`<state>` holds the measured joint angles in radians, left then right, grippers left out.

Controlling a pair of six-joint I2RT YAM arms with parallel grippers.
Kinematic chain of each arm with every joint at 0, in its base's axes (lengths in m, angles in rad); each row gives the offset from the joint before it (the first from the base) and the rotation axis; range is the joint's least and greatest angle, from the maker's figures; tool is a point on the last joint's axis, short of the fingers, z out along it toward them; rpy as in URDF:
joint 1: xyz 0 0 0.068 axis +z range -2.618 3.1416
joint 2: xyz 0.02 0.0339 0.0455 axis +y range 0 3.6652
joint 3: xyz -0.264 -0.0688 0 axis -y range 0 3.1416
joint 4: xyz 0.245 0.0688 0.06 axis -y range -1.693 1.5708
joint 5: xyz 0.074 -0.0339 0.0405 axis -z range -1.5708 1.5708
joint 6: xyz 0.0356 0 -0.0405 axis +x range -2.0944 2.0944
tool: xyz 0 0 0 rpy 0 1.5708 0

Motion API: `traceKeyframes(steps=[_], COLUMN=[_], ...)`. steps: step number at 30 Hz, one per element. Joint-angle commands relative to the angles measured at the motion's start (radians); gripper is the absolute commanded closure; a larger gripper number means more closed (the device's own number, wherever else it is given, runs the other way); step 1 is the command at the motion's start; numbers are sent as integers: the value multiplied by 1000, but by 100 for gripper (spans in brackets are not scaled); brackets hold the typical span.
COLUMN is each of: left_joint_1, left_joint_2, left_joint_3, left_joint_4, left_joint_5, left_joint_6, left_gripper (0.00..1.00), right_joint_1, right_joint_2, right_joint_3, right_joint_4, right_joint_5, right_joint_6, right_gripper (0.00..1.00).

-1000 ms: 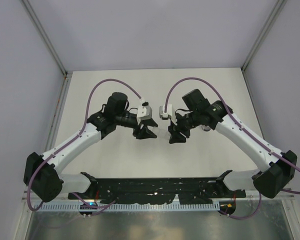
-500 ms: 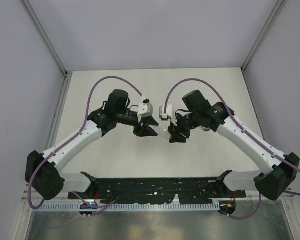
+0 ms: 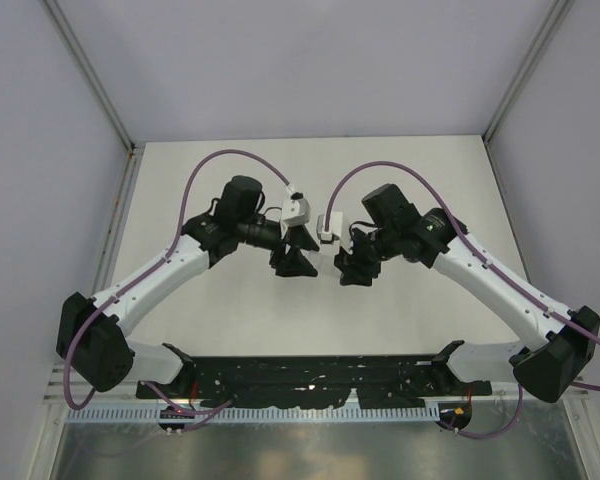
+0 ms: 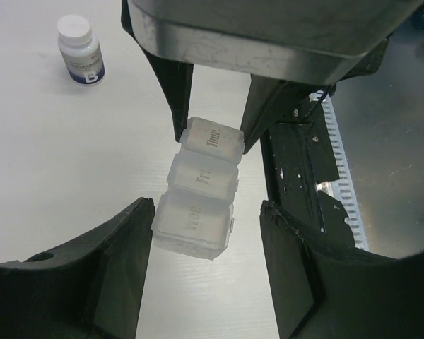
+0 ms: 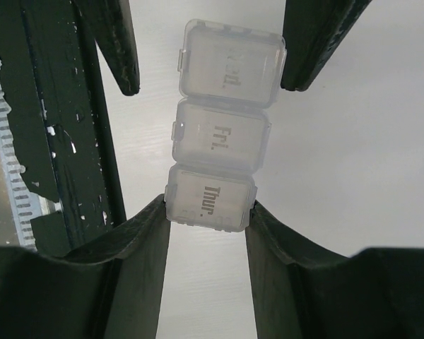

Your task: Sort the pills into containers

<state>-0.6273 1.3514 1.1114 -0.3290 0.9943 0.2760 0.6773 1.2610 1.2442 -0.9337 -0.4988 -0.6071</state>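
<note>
Edged toward right end effector (image 5: 206,205) since earlier. Straddling Wed end of pill organizer (image 4: 201,182) with parted left end effector (image 4: 206,212); clamping Thur end with right; lengthwise between both.

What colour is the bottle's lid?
The lid is white; the left wrist view shows it best.

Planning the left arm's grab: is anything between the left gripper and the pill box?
Nothing visible: the pill box lies between the left gripper's open jaws, its far end held by the right gripper.
</note>
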Motion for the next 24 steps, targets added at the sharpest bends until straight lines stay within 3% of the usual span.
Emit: traceKeyframes(steps=[1, 6, 8, 9, 24], left_joint_1=[-9, -9, -9, -9, -8], left_joint_2=[2, -8, -14, -17, -127], left_joint_3=[34, 31, 28, 28, -81], left_joint_4=[11, 39, 39, 33, 139], left_joint_5=[32, -12, -23, -23, -195], left_joint_6=[-63, -66, -54, -41, 84], left_gripper=[33, 24, 12, 1, 0], right_joint_1=[7, 10, 8, 10, 11], right_joint_2=[-31, -34, -34, -35, -23], right_joint_3=[3, 3, 3, 4, 18], right_joint_4=[85, 75, 75, 72, 45], right_joint_5=[25, 8, 5, 5, -37], right_joint_6=[6, -3, -3, -3, -14], right_gripper=[94, 94, 94, 94, 94])
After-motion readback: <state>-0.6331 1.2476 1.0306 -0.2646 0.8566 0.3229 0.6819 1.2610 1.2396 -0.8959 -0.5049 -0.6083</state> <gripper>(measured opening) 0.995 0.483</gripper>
